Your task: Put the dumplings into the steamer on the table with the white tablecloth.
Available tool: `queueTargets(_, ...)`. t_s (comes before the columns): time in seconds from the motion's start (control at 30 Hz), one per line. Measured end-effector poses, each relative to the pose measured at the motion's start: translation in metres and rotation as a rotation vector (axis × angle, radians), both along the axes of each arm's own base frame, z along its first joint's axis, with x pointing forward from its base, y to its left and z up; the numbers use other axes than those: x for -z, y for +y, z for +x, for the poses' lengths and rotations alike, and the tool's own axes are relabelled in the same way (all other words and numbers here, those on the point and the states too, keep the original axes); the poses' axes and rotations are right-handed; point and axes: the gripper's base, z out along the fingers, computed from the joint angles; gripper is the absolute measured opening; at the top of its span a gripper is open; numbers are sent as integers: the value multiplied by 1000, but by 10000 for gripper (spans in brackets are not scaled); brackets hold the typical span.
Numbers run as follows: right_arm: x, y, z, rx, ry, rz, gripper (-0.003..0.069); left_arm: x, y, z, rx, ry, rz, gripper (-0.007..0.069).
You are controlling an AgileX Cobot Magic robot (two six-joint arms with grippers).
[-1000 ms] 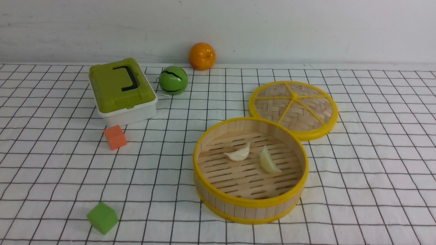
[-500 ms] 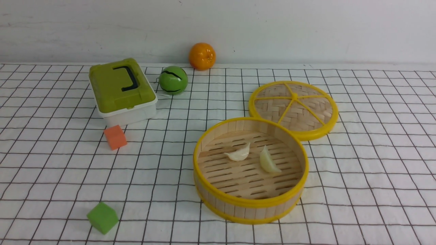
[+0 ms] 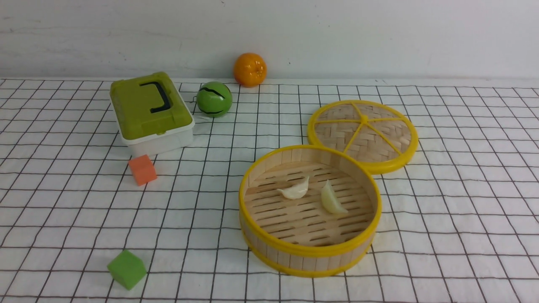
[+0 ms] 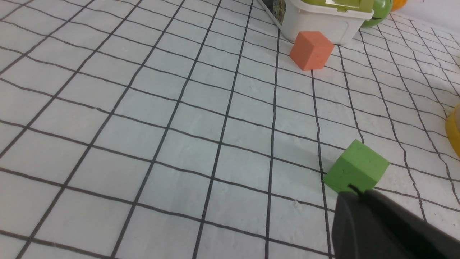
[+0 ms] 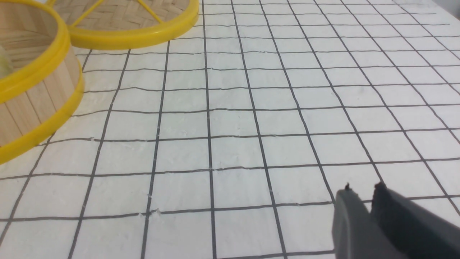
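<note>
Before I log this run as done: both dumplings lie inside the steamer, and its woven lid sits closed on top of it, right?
Not quite. Both dumplings lie inside the steamer, but the woven lid is off, lying flat on the tablecloth behind the steamer. The front view shows it.

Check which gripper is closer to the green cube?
Left. The left gripper hangs above the table, just short of the green cube, shut and empty. The right gripper is over bare tablecloth to the right of the steamer.
</note>
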Motion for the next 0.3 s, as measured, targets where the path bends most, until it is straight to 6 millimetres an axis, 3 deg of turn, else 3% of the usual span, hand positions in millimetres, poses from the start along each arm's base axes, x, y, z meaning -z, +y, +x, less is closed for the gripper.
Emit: queueTargets(0.3,0,0,0,0,0,0,107,0,0,0,0,0,0,3)
